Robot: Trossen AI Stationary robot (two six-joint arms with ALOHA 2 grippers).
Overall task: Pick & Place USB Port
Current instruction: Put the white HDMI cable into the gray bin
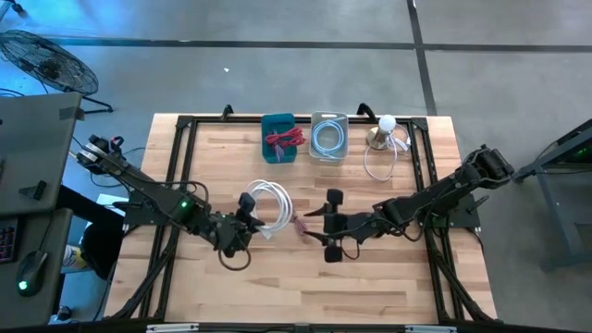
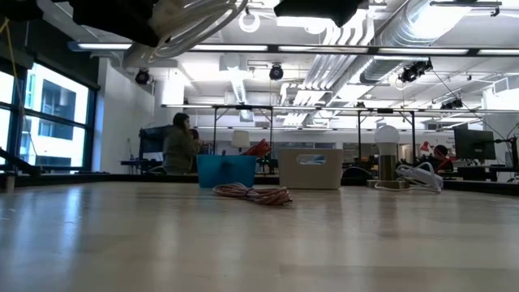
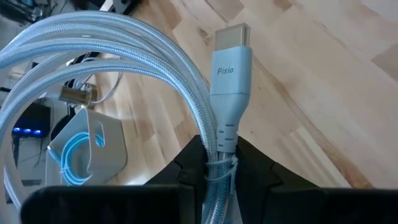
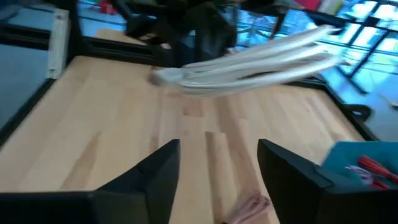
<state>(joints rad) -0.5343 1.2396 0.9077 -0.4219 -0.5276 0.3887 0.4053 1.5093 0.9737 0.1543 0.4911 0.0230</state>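
White USB cable (image 1: pixel 271 205), coiled in loops, hangs lifted over the middle of the wooden table (image 1: pixel 305 287), clamped near its plug in the left gripper (image 1: pixel 242 215), whose fingers are pinched tight on the cord just below the connector; the right gripper (image 1: pixel 326 227) sits just beside it toward the right, jaws spread wide with nothing between them, over a small reddish cable (image 1: pixel 302 225) lying on the wood.

Along the far edge of the table, the grey bin (image 1: pixel 328 136) holds a coiled pale blue cable (image 1: pixel 326 139); just to its left, the teal bin (image 1: pixel 279 137) holds a bundle of red cable (image 1: pixel 285 140); to the right of the grey bin stands a small lamp with a white globe (image 1: pixel 386 125), a thin white cord (image 1: pixel 379 162) looping from it across the boards.

In the low view both bins stand side by side behind the reddish cable.
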